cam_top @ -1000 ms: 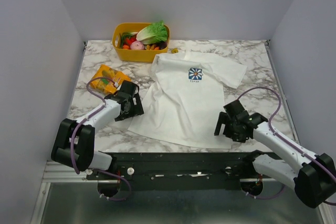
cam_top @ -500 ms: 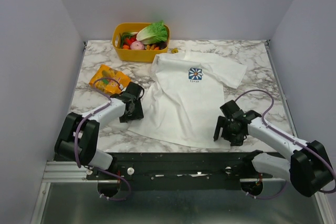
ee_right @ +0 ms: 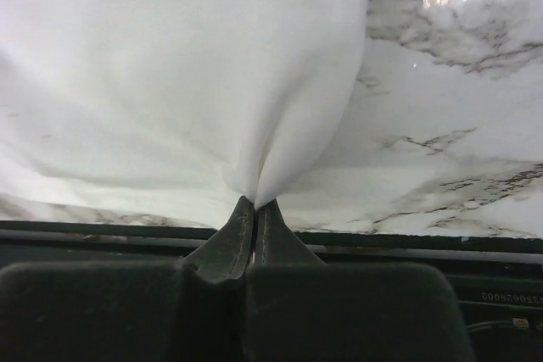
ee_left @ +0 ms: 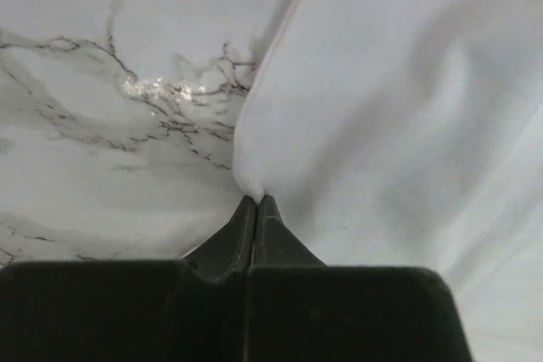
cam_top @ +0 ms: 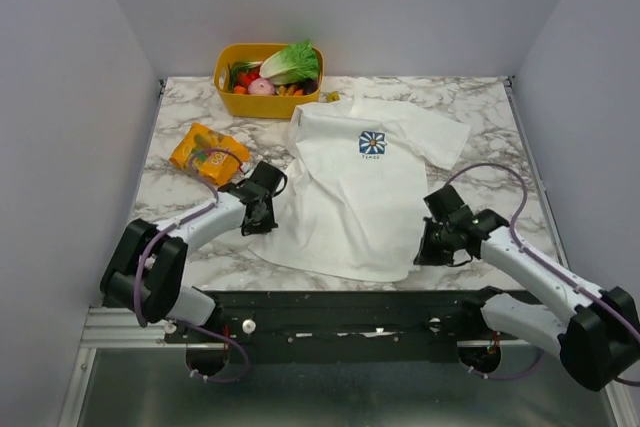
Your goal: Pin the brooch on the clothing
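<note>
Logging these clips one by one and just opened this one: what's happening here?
Two robot arms are handling a white T-shirt spread on the marble table. The left gripper is pinched shut on the shirt's left edge near the hem, and the right gripper is pinched shut on the hem's right corner. Nothing is pinned on the shirt front yet; only the blue print shows there.

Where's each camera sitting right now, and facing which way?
Top external: high behind the robot, looking down the table; left arm and right arm show.
Left wrist: behind the left gripper, facing a side edge of the T-shirt; its shut fingers show.
Right wrist: behind the right gripper, facing the shirt hem; its shut fingers show.
Shared: the T-shirt appears in all three.
</note>
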Robot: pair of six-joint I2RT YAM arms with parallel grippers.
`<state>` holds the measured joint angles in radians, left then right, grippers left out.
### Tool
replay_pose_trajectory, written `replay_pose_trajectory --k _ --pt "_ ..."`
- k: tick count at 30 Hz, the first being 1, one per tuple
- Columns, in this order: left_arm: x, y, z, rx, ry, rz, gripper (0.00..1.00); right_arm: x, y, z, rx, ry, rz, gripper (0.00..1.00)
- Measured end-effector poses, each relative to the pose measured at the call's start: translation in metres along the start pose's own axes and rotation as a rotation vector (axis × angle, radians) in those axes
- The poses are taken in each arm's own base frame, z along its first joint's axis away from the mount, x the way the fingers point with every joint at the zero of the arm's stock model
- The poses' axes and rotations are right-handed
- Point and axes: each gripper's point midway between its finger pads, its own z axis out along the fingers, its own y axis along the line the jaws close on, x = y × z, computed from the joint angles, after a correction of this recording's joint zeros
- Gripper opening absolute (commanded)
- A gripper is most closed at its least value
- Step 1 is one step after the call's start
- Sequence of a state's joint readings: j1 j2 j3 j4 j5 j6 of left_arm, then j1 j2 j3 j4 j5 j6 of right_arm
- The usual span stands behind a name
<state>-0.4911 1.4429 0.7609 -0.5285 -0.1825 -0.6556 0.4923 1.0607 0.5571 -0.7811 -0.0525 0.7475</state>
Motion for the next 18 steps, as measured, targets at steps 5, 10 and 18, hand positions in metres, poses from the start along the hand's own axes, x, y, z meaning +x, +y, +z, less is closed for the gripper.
replay_pose_trajectory --k 5,10,18 --pt "-0.023 -0.013 -0.048 0.095 -0.087 0.004 0.0 -0.066 0.045 -0.086 -0.189 -0.341 -0.034 0.0" --pt "-0.096 -0.051 -0.15 0.328 -0.38 -0.027 0.0 -0.104 0.073 -0.189 -0.361 -0.631 -0.061 0.0" --pt "-0.138 -0.093 -0.319 0.641 -0.695 0.031 0.0 -0.101 0.093 -0.303 -0.593 -0.877 -0.215 0.0"
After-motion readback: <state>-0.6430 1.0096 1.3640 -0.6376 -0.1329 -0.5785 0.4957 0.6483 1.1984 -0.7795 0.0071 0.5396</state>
